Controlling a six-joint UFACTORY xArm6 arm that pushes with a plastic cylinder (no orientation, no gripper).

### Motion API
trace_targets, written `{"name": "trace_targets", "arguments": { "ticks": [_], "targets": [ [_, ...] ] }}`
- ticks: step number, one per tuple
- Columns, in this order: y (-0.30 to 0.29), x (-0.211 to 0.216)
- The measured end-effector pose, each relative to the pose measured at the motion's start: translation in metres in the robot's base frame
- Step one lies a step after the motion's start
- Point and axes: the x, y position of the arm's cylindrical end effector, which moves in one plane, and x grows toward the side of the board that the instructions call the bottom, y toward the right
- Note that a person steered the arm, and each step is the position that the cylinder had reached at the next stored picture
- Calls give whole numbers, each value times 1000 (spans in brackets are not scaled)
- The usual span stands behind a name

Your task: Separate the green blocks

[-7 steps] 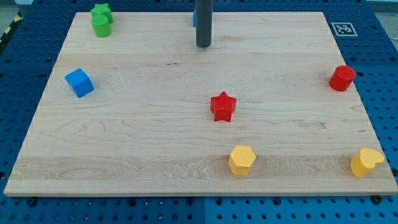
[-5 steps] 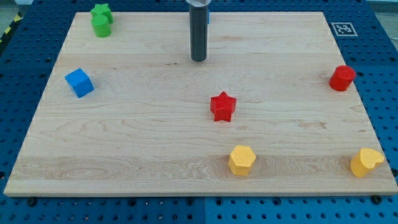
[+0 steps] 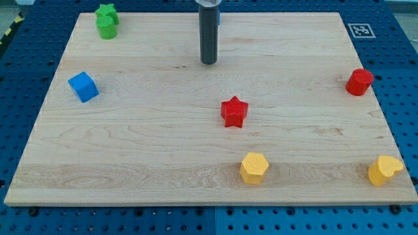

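Note:
Two green blocks sit touching at the view's top left corner of the wooden board (image 3: pixel 130 143): a green star (image 3: pixel 106 12) behind and a green cylinder (image 3: pixel 107 27) in front of it. My dark rod stands upright near the top middle of the board, and my tip (image 3: pixel 208 62) rests on the board far to the right of the green pair and above the red star (image 3: pixel 234 111). It touches no block.
A blue cube (image 3: pixel 83 86) lies at the left. A red cylinder (image 3: pixel 358 81) is at the right edge. A yellow hexagon (image 3: pixel 254 168) is at the bottom middle and another yellow block (image 3: pixel 384 170) at the bottom right corner. A blue block peeks out behind the rod at the top.
My tip moved a little toward the view's bottom and left at first, then stayed still. No block has moved.

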Motion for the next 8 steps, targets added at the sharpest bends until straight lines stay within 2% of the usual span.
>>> {"name": "trace_targets", "arguments": {
  "ticks": [2,4,5,8],
  "targets": [
    [-116,-3],
    [-264,-44],
    [-290,-57],
    [-297,-64]
  ]
}}
